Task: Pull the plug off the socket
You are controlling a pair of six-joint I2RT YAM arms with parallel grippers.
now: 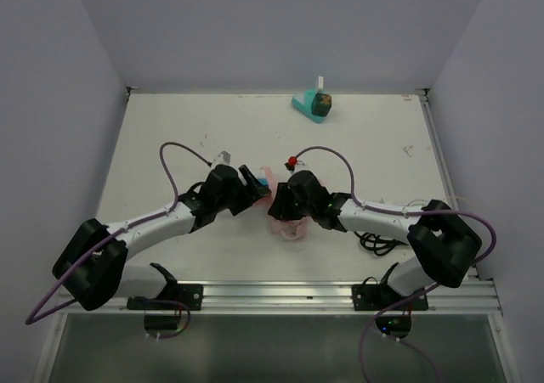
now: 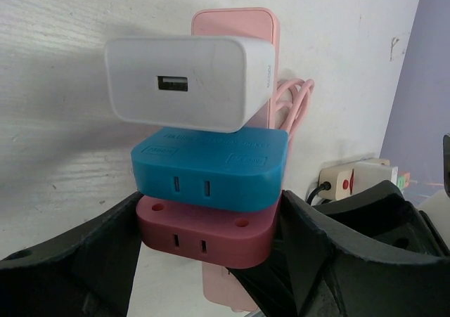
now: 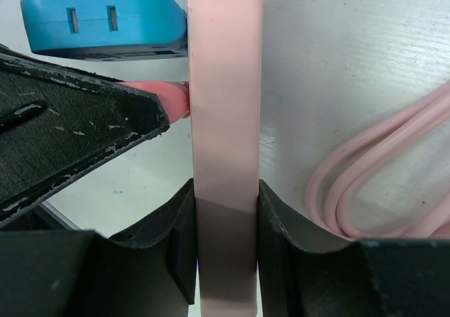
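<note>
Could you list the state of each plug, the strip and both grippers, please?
pink power strip, clamped at its edges.
white charger, plugged into it, untouched.
blue adapter, plugged in, untouched.
red adapter, plugged in, gripped.
left gripper, shut on red adapter.
right gripper, shut on pink power strip.

Your left arm stretches from its base toward 2 o'clock and your right arm toward 10 o'clock, so the wrists meet mid-table. Your left gripper has its fingers pressed against both sides of the dark red plug. Your right gripper is clamped on the pink socket strip.
</note>
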